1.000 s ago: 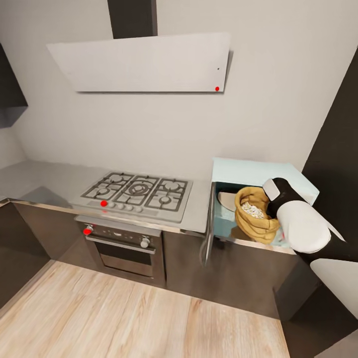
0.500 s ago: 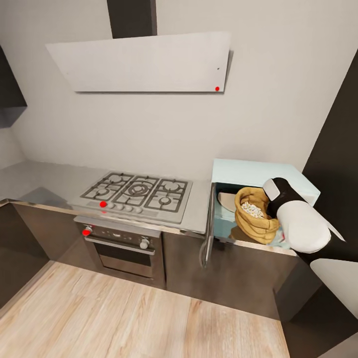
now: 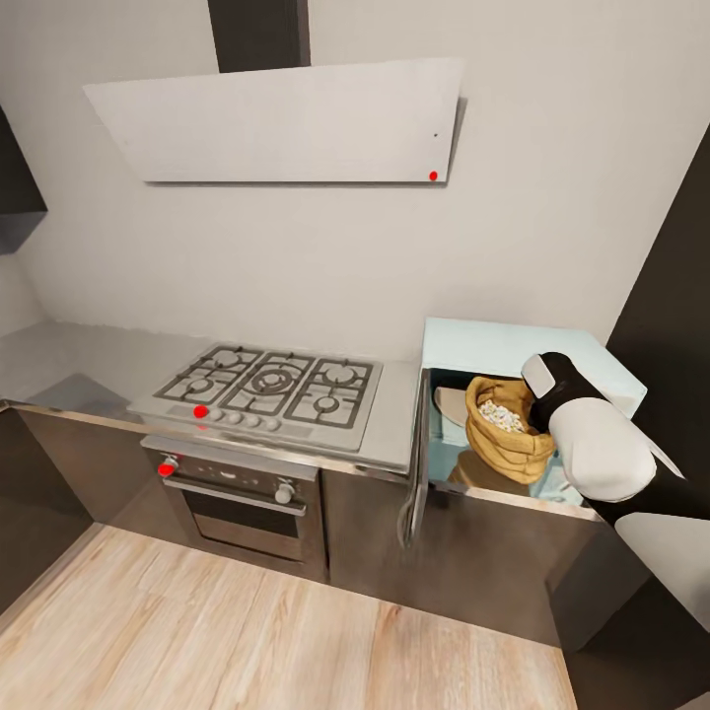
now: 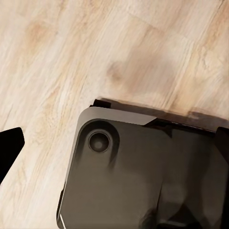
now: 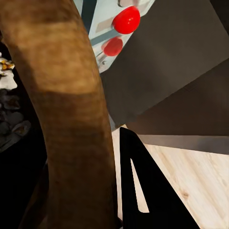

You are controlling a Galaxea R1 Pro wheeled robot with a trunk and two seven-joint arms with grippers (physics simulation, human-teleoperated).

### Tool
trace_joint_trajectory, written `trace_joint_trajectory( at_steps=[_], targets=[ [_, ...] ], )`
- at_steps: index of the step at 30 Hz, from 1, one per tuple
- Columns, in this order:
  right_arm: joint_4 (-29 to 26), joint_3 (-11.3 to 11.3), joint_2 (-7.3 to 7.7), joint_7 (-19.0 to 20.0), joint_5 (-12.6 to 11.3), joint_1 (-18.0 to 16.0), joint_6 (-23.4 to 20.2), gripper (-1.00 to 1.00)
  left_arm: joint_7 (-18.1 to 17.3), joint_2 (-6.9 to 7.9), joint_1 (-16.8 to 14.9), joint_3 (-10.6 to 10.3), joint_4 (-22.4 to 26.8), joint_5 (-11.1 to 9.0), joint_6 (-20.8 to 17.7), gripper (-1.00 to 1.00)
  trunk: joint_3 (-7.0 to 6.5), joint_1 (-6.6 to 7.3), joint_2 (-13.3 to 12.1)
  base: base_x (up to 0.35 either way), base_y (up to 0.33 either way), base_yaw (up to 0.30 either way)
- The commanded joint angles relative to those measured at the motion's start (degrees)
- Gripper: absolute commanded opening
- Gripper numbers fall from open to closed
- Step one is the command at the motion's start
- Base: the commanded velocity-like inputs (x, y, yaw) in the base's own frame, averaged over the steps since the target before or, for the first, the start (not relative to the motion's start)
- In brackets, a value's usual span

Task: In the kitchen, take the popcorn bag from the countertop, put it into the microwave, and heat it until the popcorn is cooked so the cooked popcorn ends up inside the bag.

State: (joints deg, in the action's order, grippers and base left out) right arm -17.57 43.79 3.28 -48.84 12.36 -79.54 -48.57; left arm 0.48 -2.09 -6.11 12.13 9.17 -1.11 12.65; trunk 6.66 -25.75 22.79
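Held up at the open microwave (image 3: 523, 347), the bag (image 3: 505, 444) leans a little toward the door side, its rolled rim up and the pale popcorn (image 3: 501, 414) heaped in its mouth. The right arm reaches in from the side, and the right pincer (image 3: 537, 406) is at the bag's rim; in the right wrist view the brown rim (image 5: 71, 119) runs right across the front with one dark finger (image 5: 143, 186) just outside it, so it looks closed on the rim, though the other finger is hidden. Beyond that finger the microwave's red knobs (image 5: 126, 20) show. The microwave door (image 3: 418, 459) hangs open, edge-on, on the far side of the bag from the pincer. Farther along the counter (image 3: 59, 360) that way lies the hob (image 3: 271, 387), with the oven (image 3: 242, 493) under it and the hood (image 3: 281, 120) above. The left wrist view looks down on wooden floor (image 4: 71, 57) and a dark part of the robot; the left pincer's state I cannot tell.
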Motion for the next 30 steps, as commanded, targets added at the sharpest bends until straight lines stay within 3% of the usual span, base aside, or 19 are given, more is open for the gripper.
trace_joint_trajectory(
  at_steps=[1, 8, 30],
  targets=[
    [0.0, 0.4, -0.03, 0.1, 0.6, -0.1, -0.3, -1.00, 0.0, -0.02, 0.0, 0.1, 0.0, -0.1, 0.2, 1.00, 0.13, -0.03, 0.1, 0.034, 0.000, 0.000],
    [0.0, 0.4, -0.03, 0.1, 0.6, -0.1, -0.3, -1.00, 0.0, -0.01, 0.0, 0.1, 0.0, -0.1, 0.2, 1.00, 0.13, -0.03, 0.1, 0.215, -0.047, 0.000],
    [0.1, 0.4, -0.03, 0.1, 0.6, -0.1, -0.4, -1.00, 0.0, -0.02, 0.0, 0.1, 0.0, -0.1, 0.2, 1.00, 0.13, -0.03, 0.1, 0.050, -0.001, 0.000]
  ],
)
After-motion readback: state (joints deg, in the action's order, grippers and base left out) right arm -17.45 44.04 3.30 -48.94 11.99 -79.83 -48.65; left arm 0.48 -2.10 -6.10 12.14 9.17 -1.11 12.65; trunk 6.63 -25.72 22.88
